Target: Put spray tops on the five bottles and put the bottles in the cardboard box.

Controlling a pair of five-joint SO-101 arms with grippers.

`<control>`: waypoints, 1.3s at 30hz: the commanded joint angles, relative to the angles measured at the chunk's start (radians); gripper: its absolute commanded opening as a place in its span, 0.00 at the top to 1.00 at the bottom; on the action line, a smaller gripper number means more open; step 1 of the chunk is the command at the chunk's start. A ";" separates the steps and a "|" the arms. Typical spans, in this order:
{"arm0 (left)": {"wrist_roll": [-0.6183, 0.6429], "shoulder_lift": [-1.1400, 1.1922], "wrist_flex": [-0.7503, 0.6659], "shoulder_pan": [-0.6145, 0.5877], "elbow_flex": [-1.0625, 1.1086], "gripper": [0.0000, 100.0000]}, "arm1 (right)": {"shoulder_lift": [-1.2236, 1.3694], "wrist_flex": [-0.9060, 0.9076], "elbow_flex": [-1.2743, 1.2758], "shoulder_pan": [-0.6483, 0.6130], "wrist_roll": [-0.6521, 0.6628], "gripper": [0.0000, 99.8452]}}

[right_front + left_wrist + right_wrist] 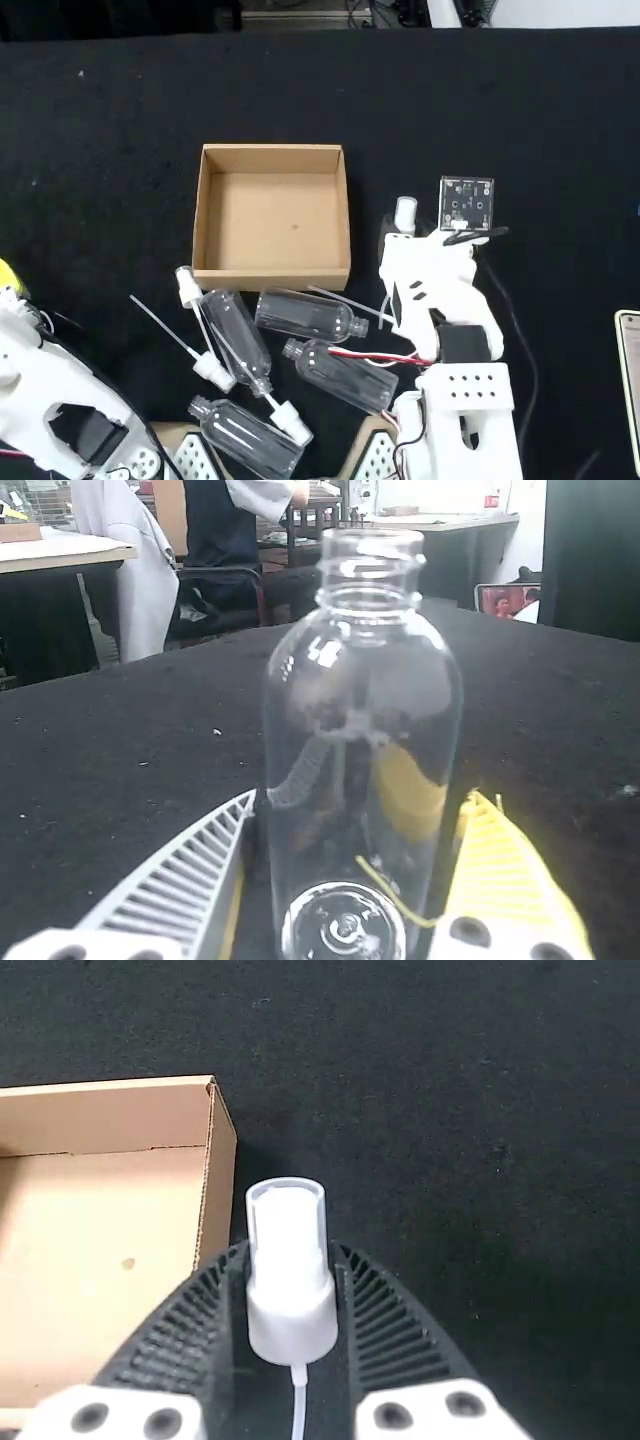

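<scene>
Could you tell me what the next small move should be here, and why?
Probably carry the spray top, held in the right gripper, toward the open neck of the bottle that stands between the left gripper's open fingers: that bottle has no top on it, and the two are apart.

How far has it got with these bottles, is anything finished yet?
Nothing looks finished: the cardboard box is empty. Right now: the left fingers are open around a topless bottle, and the right fingers hold a spray top. Left to do: four more bottles lie on the table without tops, beside loose spray tops; all five need topping and boxing.
</scene>
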 commanded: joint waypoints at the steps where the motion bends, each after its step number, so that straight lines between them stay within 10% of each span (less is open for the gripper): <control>1: 0.011 -0.015 -0.028 -0.008 -0.013 0.71 | -0.035 -0.028 -0.007 -0.003 -0.005 0.99; 12: 0.006 -0.315 -0.018 -0.012 0.130 0.71 | -0.035 -0.028 -0.007 -0.003 -0.005 0.99; 21: 0.006 -0.440 0.359 -0.016 0.022 0.71 | -0.039 -0.020 -0.007 -0.003 -0.002 0.99; 39: 0.003 -0.440 0.370 -0.007 0.015 0.73 | -0.041 -0.020 -0.007 -0.002 -0.003 0.99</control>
